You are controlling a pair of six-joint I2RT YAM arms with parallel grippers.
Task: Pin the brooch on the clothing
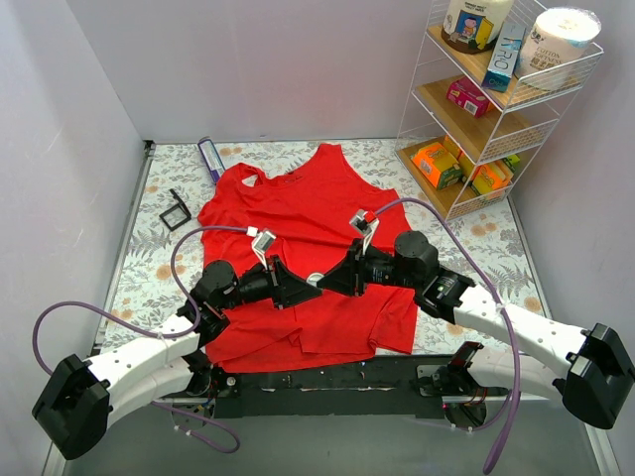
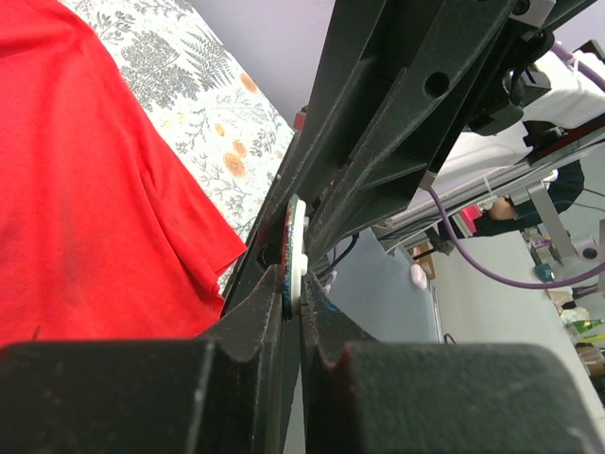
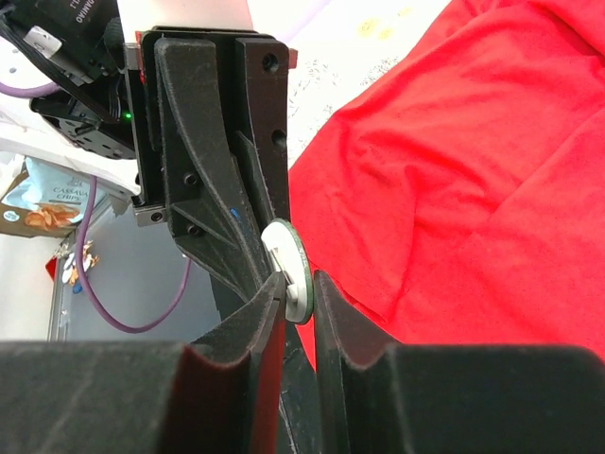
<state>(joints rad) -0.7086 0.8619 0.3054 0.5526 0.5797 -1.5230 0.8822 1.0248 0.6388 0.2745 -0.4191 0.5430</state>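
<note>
The clothing, a red tank top (image 1: pixel 298 213), lies flat on the floral cloth, neck away from me; it also shows in the left wrist view (image 2: pixel 76 189) and the right wrist view (image 3: pixel 473 170). The brooch (image 1: pixel 316 280), a small disc with a white back and a dark rim, is held in the air above the top's lower middle. My left gripper (image 1: pixel 303 288) is shut on one edge of it (image 2: pixel 293 251). My right gripper (image 1: pixel 332 280) faces the left one, its jaws still part open around the other edge (image 3: pixel 286 270). The left fingers (image 3: pixel 213 189) show behind the disc.
A white wire shelf (image 1: pixel 496 109) with boxes and jars stands at the back right. A flat purple packet (image 1: pixel 210 159) and a small black frame (image 1: pixel 177 210) lie at the back left. Grey walls close in the left and the back.
</note>
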